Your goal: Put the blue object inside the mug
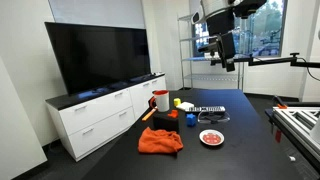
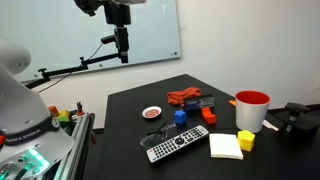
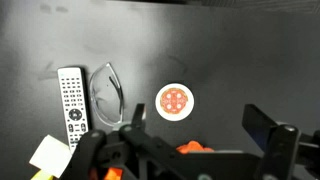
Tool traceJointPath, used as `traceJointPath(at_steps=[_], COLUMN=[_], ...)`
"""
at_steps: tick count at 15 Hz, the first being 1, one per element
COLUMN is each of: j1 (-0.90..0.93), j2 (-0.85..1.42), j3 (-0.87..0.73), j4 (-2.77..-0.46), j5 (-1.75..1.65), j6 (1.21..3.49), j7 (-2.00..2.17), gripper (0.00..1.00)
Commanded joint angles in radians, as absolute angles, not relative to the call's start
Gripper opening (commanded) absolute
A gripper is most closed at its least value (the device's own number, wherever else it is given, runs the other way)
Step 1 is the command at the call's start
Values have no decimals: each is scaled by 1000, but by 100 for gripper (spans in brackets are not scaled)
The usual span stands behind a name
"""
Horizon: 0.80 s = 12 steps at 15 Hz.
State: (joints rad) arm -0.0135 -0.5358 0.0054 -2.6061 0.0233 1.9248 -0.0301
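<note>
The blue object (image 2: 181, 117) is a small dark-blue block lying on the black table (image 2: 130, 125), between the orange cloth (image 2: 188, 98) and the remote (image 2: 178, 143). The red mug (image 2: 252, 110) stands upright near the table's edge, and it also shows in an exterior view (image 1: 160, 100). My gripper (image 3: 200, 125) is open and empty. It hangs high above the table in both exterior views (image 1: 225, 50) (image 2: 122, 40), far from both things. The wrist view shows neither the blue object nor the mug.
A white-and-red plate (image 3: 173, 101), glasses (image 3: 108, 90) and the remote (image 3: 72, 100) lie below the gripper. A small yellow item (image 2: 245, 141), a pale yellow pad (image 2: 226, 146) and an orange-red item (image 2: 210, 116) lie near the mug. A TV on a white cabinet (image 1: 100, 115) stands behind the table.
</note>
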Motion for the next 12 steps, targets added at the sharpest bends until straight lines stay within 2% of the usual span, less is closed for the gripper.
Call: traceJointPath(at_steps=[1, 12], j1=[-8, -8], j2=[-540, -559], j3=[0, 0], j4=[-2586, -2557], j5=[20, 20], j6=[1933, 1921], j7=[-28, -27], gripper=[100, 100])
